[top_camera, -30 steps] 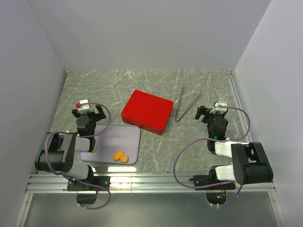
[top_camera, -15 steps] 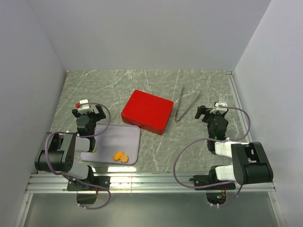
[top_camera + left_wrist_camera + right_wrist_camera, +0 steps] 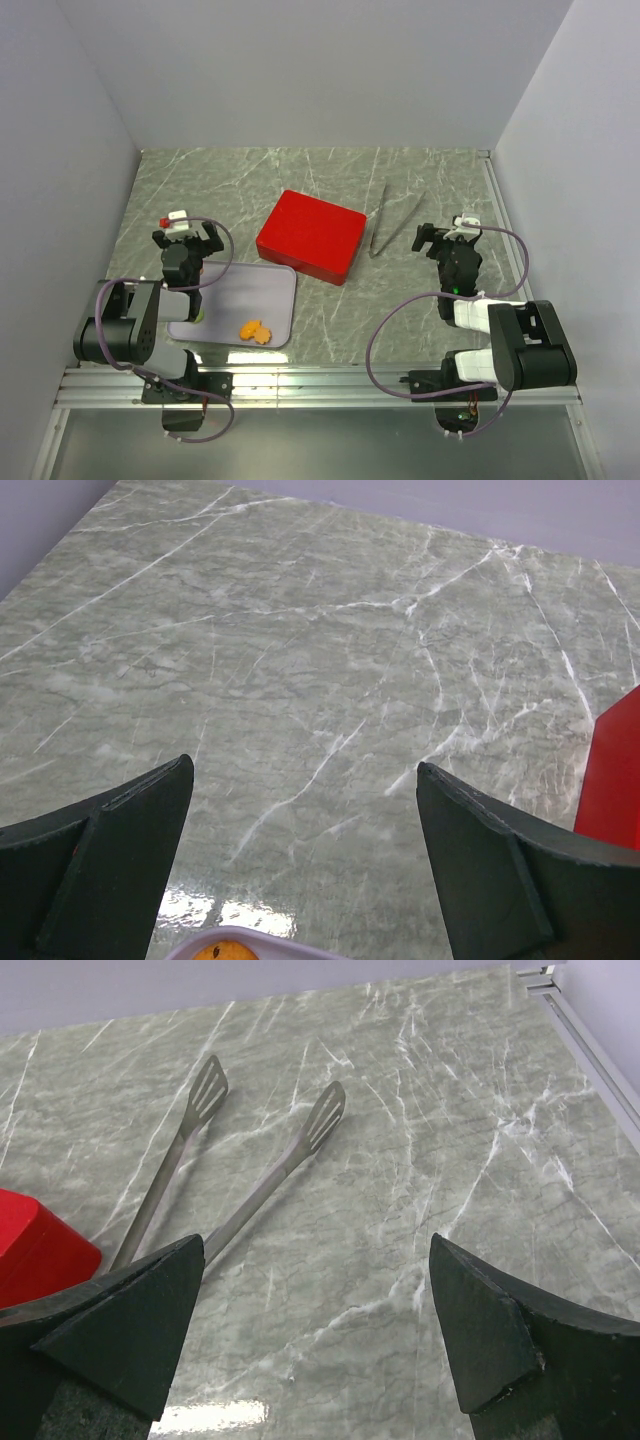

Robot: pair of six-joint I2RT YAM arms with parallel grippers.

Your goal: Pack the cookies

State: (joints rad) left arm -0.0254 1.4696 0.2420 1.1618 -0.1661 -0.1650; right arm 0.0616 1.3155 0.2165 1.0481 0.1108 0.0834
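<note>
Lying on the tray [image 3: 272, 284] by the table's [image 3: 330, 180] near edge, the orange cookies [image 3: 255, 331] sit in front of and right of the spread, empty left gripper [image 3: 186, 237], the nearer one, while the right gripper [image 3: 445, 233], equally spread, hovers well apart.

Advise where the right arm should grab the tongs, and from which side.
Probably from straight above, on the narrow part of the tongs close to their joined end, which points toward the robot beside the red box. They lie flat with the slotted tips splayed toward the far wall, so only there would both legs fit between the fingers of the open right gripper.
</note>
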